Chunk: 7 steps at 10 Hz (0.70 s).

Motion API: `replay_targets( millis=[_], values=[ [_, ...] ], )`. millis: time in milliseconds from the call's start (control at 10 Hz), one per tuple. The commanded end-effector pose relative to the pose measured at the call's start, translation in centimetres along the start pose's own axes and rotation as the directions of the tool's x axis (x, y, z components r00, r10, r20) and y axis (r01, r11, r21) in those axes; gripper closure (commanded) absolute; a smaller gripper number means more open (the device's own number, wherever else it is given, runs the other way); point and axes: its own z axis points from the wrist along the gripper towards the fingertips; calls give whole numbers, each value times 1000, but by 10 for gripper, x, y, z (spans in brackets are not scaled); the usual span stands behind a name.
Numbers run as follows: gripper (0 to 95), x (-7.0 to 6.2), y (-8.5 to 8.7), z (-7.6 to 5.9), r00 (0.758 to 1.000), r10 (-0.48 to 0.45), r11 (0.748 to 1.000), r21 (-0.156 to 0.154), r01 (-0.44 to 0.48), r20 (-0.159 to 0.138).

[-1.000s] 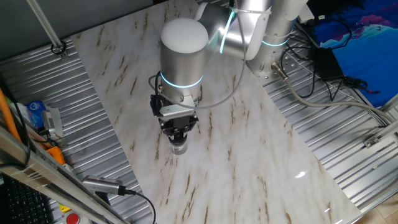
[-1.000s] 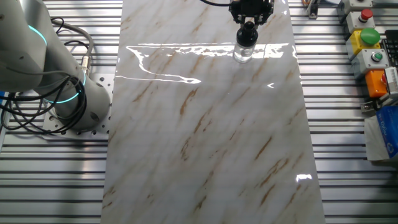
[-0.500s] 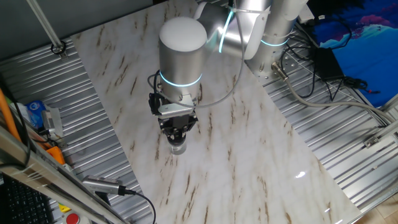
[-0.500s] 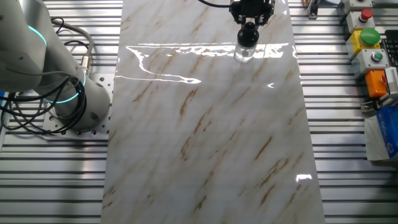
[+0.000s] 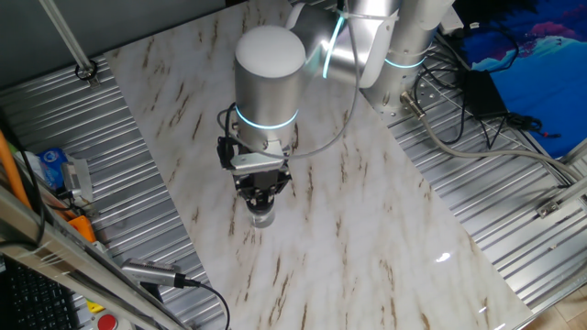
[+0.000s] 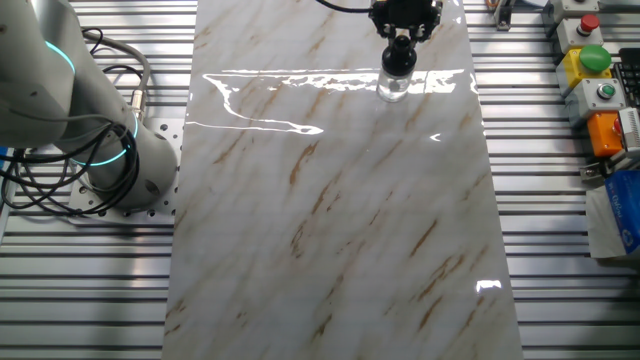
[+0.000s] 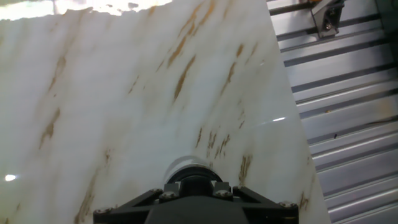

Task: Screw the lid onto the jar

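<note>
The jar [image 5: 263,216] is small and clear, and it stands upright on the marble board [image 5: 367,229]; the other fixed view shows the jar [image 6: 393,85] near the board's far edge. My gripper [image 5: 264,195] points straight down onto its mouth. In the hand view the black lid [image 7: 196,182] sits on the jar's shiny rim [image 7: 181,164], with a finger [image 7: 172,186] pressed to each side of it. The gripper [image 7: 196,188] is shut on the lid. Most of the jar's body is hidden under the hand in that view.
Ribbed aluminium table [image 6: 560,250] flanks the board on both sides. A button box [image 6: 592,62] with red and green buttons stands at the right. The arm's base [image 6: 120,160] and cables lie at the left. A blue packet [image 5: 53,165] and tools lie near the table's edge.
The hand has turned a little about its vertical axis while staying over the jar. The jar has not shifted on the board.
</note>
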Motion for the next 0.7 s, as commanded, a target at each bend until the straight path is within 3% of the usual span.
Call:
replay_targets(
  millis=[100,400,700],
  values=[
    [950,2,-1,4,999,37,999,-2,-37,-1],
    [950,5,-4,8,990,144,990,-2,-144,4],
    [950,7,-7,13,972,233,972,16,-234,20]
  ],
)
